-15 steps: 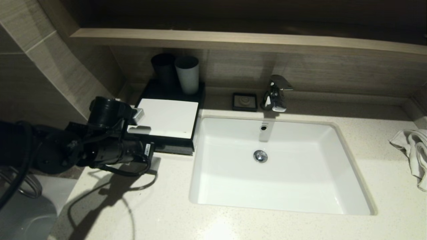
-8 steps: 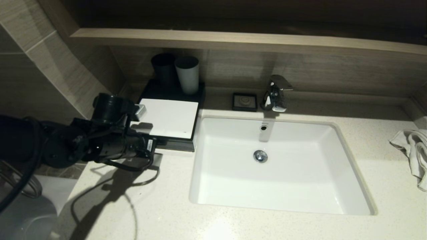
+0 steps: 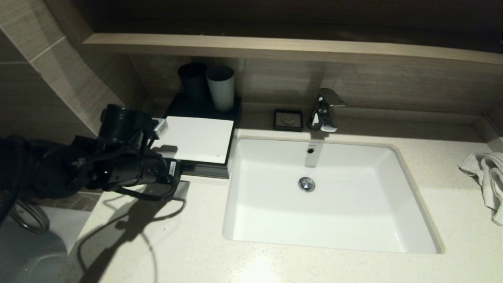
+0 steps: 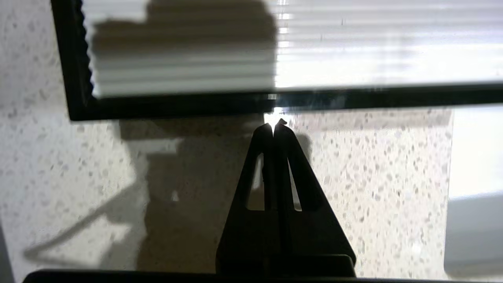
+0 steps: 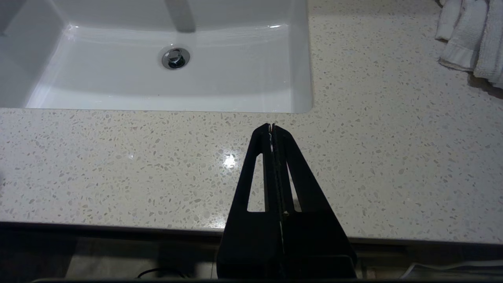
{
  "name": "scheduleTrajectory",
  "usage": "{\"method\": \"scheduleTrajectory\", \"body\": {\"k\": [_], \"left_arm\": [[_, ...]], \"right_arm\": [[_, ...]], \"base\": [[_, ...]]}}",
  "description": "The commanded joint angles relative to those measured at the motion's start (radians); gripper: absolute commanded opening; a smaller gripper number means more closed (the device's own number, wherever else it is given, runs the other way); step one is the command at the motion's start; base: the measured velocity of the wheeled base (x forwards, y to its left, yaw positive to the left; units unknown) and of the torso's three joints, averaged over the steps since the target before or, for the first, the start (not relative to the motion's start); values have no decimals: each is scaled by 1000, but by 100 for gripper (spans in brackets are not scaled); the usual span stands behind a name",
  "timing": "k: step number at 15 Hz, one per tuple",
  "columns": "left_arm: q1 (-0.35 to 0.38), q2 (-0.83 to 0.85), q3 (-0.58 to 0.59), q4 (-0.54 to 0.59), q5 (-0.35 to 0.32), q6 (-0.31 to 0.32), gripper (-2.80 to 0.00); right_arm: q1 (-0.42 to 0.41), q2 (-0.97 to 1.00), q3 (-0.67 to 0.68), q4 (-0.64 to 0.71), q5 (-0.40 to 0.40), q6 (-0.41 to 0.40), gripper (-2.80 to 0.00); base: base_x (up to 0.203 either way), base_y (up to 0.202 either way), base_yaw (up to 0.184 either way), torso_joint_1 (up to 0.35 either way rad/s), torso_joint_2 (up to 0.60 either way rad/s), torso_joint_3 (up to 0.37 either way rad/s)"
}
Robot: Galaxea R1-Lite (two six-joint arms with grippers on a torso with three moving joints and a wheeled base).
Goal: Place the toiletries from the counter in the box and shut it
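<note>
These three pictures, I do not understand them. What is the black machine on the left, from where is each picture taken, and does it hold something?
The black machine is a robot's left arm. The wide picture comes from a camera on the robot's head, looking down at a bathroom counter with a white sink. The other two come from cameras on each wrist, behind the fingers.

The left gripper is shut and empty, its tip at the front edge of the flat black box with the white top. The right gripper is also shut and empty, hanging over the counter near the sink's front edge.

Also there: two tumblers, a small black dish, a faucet and a white towel. No toiletry packets show.
</note>
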Motion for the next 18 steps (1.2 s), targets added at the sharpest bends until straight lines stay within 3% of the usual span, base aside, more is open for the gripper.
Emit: {"method": "scheduleTrajectory", "body": {"k": [1,6,13,18], "left_arm": [[-1,-88,9,71,-5,-1,-280],[-17,-224,16,241,-10,-1,-280],[-44,-431,144,251,-2,-6,-280],[-43,-639,267,246,142,-7,-280]], "right_arm": [[0,2,0,0,0,1,-280],[0,2,0,0,0,1,-280],[0,2,0,0,0,1,-280],[0,17,0,0,0,1,-280]], "base": [[0,0,0,0,0,0],[0,0,0,0,0,0],[0,0,0,0,0,0],[0,0,0,0,0,0]]}}
